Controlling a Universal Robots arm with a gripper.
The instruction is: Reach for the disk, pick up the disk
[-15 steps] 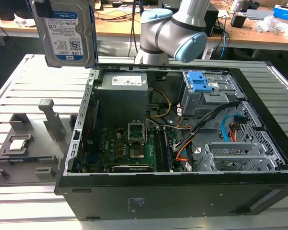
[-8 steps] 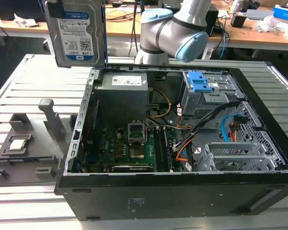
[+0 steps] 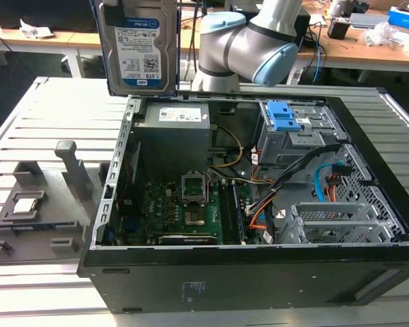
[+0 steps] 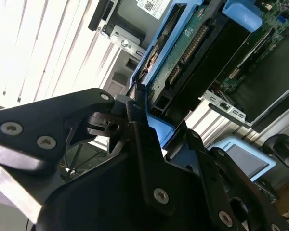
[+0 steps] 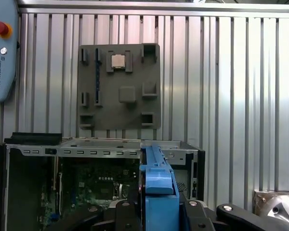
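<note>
The disk (image 3: 138, 44), silver with a white-and-blue label, hangs upright in the air above the back corner of the open computer case (image 3: 259, 276), on the exterior view's left. In the first wrist view its blue side bracket (image 5: 156, 185) stands edge-on between the black fingers of my gripper (image 5: 156, 214). The second wrist view shows the disk's circuit-board underside (image 4: 192, 43) and blue bracket (image 4: 159, 127) clamped in my gripper (image 4: 168, 137). The gripper is shut on the disk.
The case lies open with its motherboard (image 3: 184, 204), power supply (image 3: 177, 119) and a metal cage with blue latches (image 3: 283, 116). A grey tray (image 3: 54, 225) holding a small square chip (image 3: 27, 203) sits on the slatted table. A pendant (image 5: 2, 53) lies beyond.
</note>
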